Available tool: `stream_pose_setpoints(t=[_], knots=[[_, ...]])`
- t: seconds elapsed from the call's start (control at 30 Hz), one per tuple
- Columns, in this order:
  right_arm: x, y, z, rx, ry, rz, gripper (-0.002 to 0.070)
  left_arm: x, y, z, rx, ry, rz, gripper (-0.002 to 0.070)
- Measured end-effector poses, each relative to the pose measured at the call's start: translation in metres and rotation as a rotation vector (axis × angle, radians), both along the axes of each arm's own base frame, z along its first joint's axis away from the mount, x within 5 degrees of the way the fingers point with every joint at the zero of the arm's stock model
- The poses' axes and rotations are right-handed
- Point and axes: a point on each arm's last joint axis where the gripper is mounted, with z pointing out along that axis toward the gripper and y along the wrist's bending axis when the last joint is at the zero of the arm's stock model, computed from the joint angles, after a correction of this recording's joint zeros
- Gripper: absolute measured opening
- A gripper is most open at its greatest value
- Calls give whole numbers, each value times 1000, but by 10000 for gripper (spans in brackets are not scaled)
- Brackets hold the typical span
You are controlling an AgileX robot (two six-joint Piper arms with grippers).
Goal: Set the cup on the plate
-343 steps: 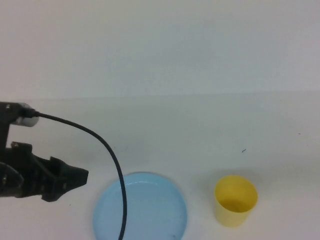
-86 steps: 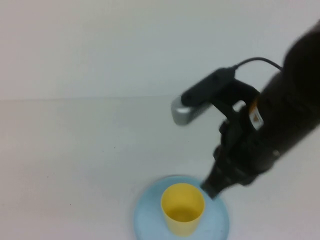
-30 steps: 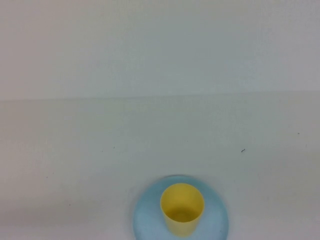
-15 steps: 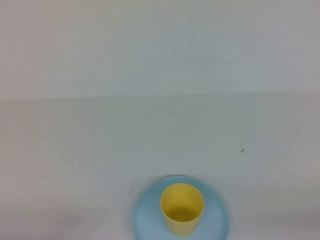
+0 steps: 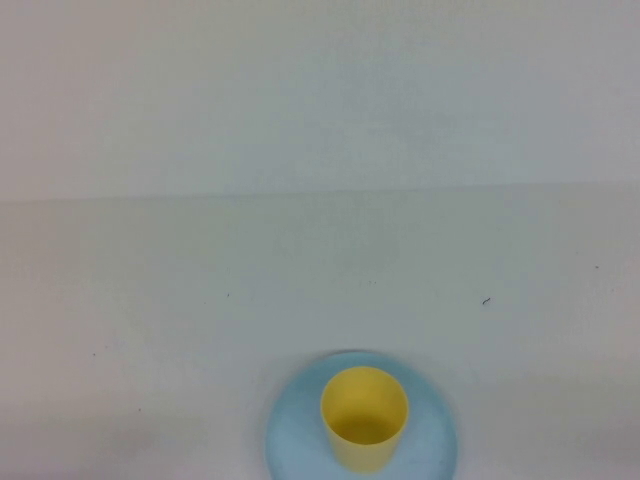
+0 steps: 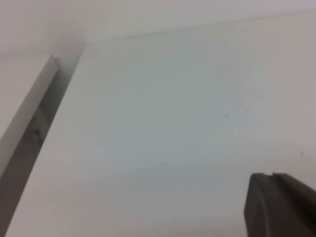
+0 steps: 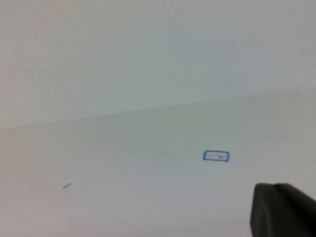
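The yellow cup (image 5: 364,415) stands upright on the light blue plate (image 5: 432,447) at the near edge of the table in the high view. Neither arm shows in the high view. My left gripper (image 6: 272,176) appears only in the left wrist view as dark fingertips pressed together over bare white table, holding nothing. My right gripper (image 7: 275,186) appears only in the right wrist view, its dark fingertips also pressed together and empty over bare table. The cup and plate are out of both wrist views.
A small blue rectangle mark (image 7: 216,156) lies on the table ahead of the right gripper. The table's side edge with a grey gap (image 6: 29,123) shows in the left wrist view. A small dark speck (image 5: 486,300) lies on the white table.
Across the earlier frames the cup went from the table beside the plate onto the plate, and the right arm left the high view. Nothing on the table has moved in the last second.
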Motion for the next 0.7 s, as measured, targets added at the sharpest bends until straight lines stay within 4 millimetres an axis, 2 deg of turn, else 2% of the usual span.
stream_pose_setpoints(t=[0.2, 0.7], knots=[[-1, -6, -1, 0, 9, -126, 1, 0, -3, 0, 23, 3, -64, 0], [-2, -7, -1, -3, 13, -137, 1, 0, -4, 0, 46, 4, -84, 0]])
